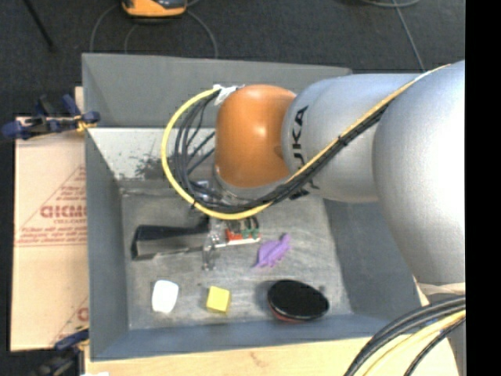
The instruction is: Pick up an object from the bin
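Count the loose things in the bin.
4: white lump lower left, yellow cube beside it, purple piece mid-floor, black disc lower right. The arm may hide more.

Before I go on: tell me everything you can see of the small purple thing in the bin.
The purple thing is small, pale violet and irregular, with pointed lobes. It may be a plastic toy, but I cannot tell what it depicts. It lies flat on the bin floor, right of centre, to the right of the gripper and further up the view than the black oval disc. No other loose thing seems to touch it.
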Tool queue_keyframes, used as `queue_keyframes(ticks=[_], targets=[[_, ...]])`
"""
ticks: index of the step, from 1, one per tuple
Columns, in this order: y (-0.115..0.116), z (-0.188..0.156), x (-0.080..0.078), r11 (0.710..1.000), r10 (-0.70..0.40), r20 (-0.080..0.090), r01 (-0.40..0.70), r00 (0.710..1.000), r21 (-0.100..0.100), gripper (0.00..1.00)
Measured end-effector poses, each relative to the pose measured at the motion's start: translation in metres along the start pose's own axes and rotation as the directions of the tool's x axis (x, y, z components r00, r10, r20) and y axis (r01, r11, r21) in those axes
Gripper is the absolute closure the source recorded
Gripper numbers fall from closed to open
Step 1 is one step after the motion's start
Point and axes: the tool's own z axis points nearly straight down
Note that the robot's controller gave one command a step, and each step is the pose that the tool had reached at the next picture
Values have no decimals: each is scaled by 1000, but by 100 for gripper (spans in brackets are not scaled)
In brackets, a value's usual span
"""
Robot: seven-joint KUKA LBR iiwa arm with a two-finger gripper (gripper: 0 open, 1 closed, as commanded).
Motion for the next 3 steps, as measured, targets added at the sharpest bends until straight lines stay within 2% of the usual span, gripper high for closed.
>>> queue_keyframes(ticks=[1, 2, 3], targets=[[-6, -5, -25, 998, -66, 31, 66, 997, -2, 0], [0, 55, -21, 998, 63, 13, -63, 998, -5, 100], [0, 55, -21, 998, 63, 13, -63, 998, -5, 100]])
